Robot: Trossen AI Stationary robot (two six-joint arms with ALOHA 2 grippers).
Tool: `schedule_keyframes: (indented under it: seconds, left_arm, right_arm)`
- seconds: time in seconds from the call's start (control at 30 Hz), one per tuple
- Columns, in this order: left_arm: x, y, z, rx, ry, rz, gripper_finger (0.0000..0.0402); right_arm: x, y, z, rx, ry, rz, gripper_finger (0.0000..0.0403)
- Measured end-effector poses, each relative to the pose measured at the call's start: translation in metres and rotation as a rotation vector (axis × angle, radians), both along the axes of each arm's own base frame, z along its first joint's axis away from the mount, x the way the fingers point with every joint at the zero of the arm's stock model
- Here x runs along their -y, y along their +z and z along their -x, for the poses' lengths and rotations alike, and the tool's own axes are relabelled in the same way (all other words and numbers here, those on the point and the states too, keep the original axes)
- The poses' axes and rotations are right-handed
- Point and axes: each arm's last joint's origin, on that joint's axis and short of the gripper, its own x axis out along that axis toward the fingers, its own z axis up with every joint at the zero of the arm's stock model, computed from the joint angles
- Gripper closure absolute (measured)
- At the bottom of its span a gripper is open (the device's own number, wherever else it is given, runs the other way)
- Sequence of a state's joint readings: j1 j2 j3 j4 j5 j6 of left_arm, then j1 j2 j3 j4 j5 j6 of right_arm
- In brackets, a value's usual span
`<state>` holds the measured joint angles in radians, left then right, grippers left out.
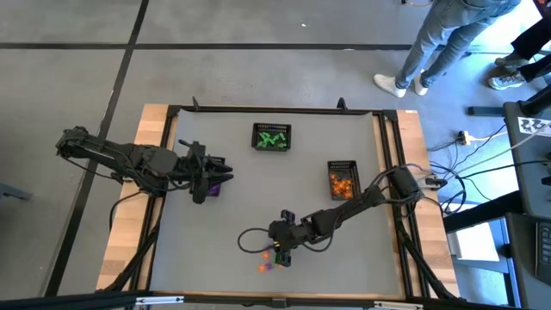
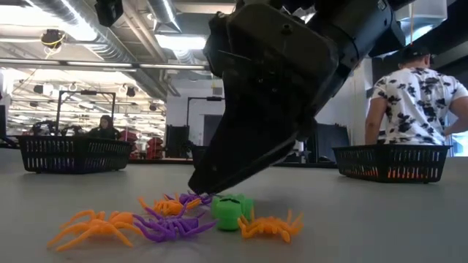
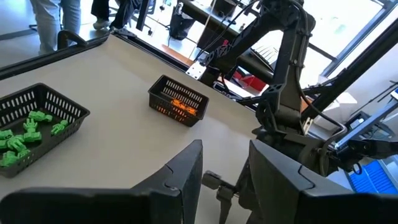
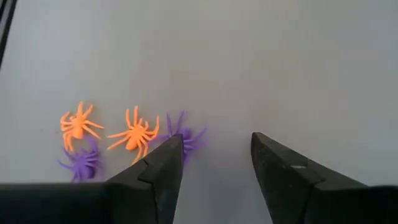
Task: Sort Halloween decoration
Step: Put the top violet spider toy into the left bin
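Observation:
A small heap of plastic spiders lies near the table's near edge: orange spiders [image 4: 134,135] [image 4: 78,124], purple spiders [image 4: 185,138] [image 2: 170,226] and one green trinket [image 2: 232,212]. My right gripper [image 4: 214,152] hangs open just over the heap [image 1: 269,263], fingers pointing down; one finger stands beside a purple spider. My left gripper [image 3: 221,171] is open and holds nothing; it hovers over the purple basket [image 1: 212,187] at the table's left.
A black mesh basket of green trinkets [image 1: 271,138] stands toward the far edge. A basket of orange ones [image 1: 343,179] is on the right. Grey tabletop [image 1: 258,207] lies bare between them. People stand beyond the far right corner [image 1: 430,43].

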<state>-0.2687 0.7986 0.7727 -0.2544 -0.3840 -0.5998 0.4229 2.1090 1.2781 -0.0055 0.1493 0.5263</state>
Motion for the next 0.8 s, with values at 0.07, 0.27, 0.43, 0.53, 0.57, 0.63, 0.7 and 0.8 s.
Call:
schedule_keyframes:
  seconds: [0.07,0.27,0.43,0.53,0.57,0.63,0.7,0.8]
  left_arm:
    - [0.000,0.000,0.000,0.000,0.000,0.000,0.0278]
    - [0.000,-0.001,0.000,-0.007,0.001,-0.002,0.0278]
    - [-0.001,-0.001,0.000,-0.003,0.022,0.012,0.0278]
    - [-0.001,-0.001,0.000,-0.003,0.023,0.014,0.0278]
    - [-0.001,-0.001,0.000,-0.003,0.023,0.014,0.0278]
    - [-0.001,-0.001,0.000,-0.003,0.023,0.014,0.0278]
    - [-0.001,-0.001,0.000,-0.002,0.024,0.019,0.0278]
    - [0.000,-0.001,0.000,-0.001,0.021,0.036,0.0278]
  right_arm:
    - [0.000,-0.001,0.000,-0.002,-0.004,0.007,0.0220]
    - [0.006,-0.004,0.003,-0.038,-0.056,0.090,0.0267]
    - [0.014,-0.005,0.001,-0.058,-0.088,0.073,0.0314]
    - [0.019,-0.002,0.000,-0.066,-0.108,0.049,0.0337]
    - [0.021,-0.002,-0.001,-0.068,-0.116,0.045,0.0343]
    - [0.025,0.001,-0.002,-0.071,-0.117,0.023,0.0354]
    - [0.030,0.005,-0.003,-0.068,-0.113,0.010,0.0360]
    - [0.032,0.017,-0.006,-0.010,-0.052,-0.002,0.0361]
